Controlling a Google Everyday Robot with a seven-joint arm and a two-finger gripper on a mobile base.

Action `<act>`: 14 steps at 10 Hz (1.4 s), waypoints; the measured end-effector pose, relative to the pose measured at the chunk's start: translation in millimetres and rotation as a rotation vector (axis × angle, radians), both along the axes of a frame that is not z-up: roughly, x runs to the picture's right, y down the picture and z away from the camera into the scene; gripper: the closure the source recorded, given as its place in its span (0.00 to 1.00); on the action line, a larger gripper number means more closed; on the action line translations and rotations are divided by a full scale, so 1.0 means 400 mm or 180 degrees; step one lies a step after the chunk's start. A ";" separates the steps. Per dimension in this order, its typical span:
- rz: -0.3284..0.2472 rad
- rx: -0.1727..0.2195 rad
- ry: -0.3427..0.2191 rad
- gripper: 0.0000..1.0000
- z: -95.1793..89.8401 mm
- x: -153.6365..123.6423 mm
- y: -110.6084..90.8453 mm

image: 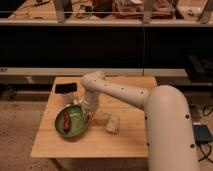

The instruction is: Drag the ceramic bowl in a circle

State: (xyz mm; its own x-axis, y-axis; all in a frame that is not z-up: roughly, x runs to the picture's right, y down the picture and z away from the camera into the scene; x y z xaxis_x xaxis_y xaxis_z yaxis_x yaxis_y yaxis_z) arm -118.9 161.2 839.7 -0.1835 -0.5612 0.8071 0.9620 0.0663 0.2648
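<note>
The gripper (88, 113) was down at the right rim of the ceramic bowl (77, 128), on the side of the bowl nearest the arm. Whether it was open or closed, and whether it had hold of the rim, could not be told: the wrist covered that spot.

The ceramic bowl, 1 round shallow green dish with a dark rim, sat on the left half of the wooden table (125, 142), nearer the front edge than the back. Inside it lay 1 reddish-brown elongated thing (66, 121), left of centre and running roughly front to back.

Just right of the bowl and apart from it lay 1 small white block (112, 124), lying slightly askew. Behind the bowl, near the table's back left corner, stood 1 whitish container with a black top (65, 88), close to the bowl.

The 1 white arm (120, 92) reached in from the right foreground, bent at an elbow above the table, then dropped to the bowl.
</note>
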 end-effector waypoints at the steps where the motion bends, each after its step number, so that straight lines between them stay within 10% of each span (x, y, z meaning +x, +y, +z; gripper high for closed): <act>1: -0.0067 -0.0008 -0.0146 1.00 -0.011 -0.047 0.001; 7: -0.0502 -0.0241 -0.1094 1.00 -0.178 -0.222 0.133; 14: -0.0349 -0.0497 -0.0577 1.00 -0.214 0.070 0.260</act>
